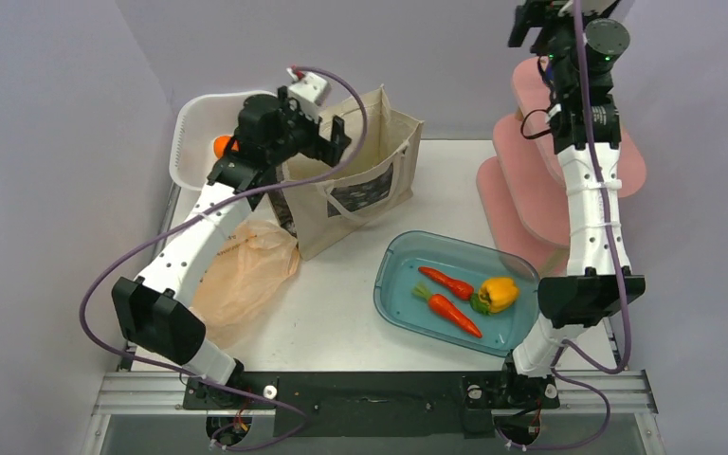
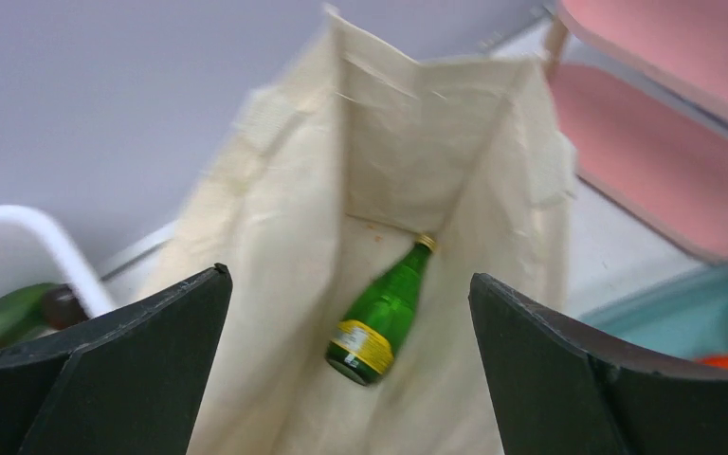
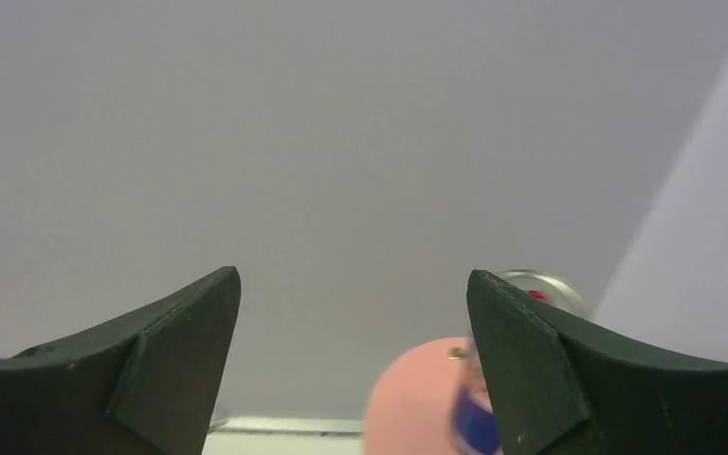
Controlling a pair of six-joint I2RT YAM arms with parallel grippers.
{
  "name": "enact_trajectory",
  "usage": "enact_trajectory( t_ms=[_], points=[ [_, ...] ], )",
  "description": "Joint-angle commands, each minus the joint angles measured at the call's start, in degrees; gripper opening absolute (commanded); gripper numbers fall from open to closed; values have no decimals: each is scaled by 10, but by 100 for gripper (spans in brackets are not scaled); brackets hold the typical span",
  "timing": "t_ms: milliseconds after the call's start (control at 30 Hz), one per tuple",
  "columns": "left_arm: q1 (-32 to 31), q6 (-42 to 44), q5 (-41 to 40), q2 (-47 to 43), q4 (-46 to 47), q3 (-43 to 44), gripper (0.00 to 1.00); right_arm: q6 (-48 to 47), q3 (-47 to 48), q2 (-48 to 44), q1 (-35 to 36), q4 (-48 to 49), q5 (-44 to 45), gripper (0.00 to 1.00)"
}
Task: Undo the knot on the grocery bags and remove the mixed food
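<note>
Gaping and empty, the left tool hangs above the canvas tote, so it should drop straight in and pinch the green bottle lying on the bottom across its body, while the right tool is likewise released.

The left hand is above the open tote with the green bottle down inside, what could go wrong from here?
1. The bottle lies deep in the soft canvas tote. The open left hand may snag a wall or pinch fabric and drag the tote.
2. The can sits close beside the open right hand on the pink shelf. A sideways move could knock it off.
</note>
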Motion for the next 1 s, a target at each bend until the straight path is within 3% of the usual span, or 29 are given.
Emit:
enact_trajectory(
  t_ms=[0,233,400,500,600,767,833,900,933,967],
  points=[
    [61,-63,-27,9,17,77,97,-60,-43,-73,84,-20,-83,83],
    [115,46,-48,79,-72,152,97,-89,-107,-68,199,-82,-209,77],
    [151,84,35,139,-123,200,97,-80,-127,-13,249,-92,-242,64],
    [163,91,68,165,-134,214,97,-70,-117,23,267,-99,-252,50],
    [169,90,97,196,-153,233,97,-64,-107,68,274,-102,-255,42],
    [168,91,184,208,-193,247,97,-110,-110,85,280,-196,-274,36],
    [168,84,216,182,-178,207,92,-133,-159,56,280,-214,-275,35],
    [165,69,247,143,-130,153,78,-155,-218,24,281,-223,-273,35],
    [162,65,257,129,-103,136,63,-167,-235,14,281,-228,-269,35],
    [154,61,259,103,-94,107,56,-172,-265,-4,282,-232,-267,35]
  ],
)
